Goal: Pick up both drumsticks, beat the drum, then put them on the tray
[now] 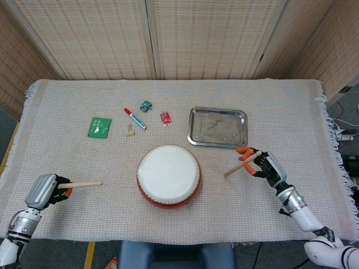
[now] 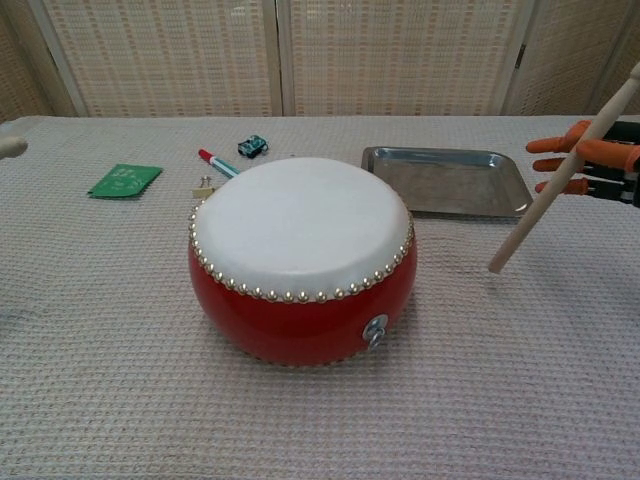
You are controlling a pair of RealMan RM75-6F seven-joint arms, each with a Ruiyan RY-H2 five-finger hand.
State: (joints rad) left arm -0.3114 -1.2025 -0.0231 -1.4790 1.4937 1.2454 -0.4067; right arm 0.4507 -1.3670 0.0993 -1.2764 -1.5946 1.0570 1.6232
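Observation:
A red drum [image 1: 168, 175] with a white skin [image 2: 300, 222] stands at the table's front centre. My left hand [image 1: 42, 189] grips a wooden drumstick [image 1: 81, 183] at the front left, the stick pointing right toward the drum; only its tip [image 2: 10, 146] shows in the chest view. My right hand [image 1: 265, 166] holds the second drumstick [image 1: 237, 166] right of the drum, slanting down to the left with its end off the cloth [image 2: 552, 195]. The steel tray [image 1: 217, 127] lies empty behind the drum's right side.
Behind the drum on the left lie a green card [image 1: 99, 126], a red and white marker [image 1: 134, 119], a small clip [image 1: 130, 130], a green chip [image 1: 146, 105] and a red chip [image 1: 165, 117]. A woven cloth [image 1: 67, 157] covers the table.

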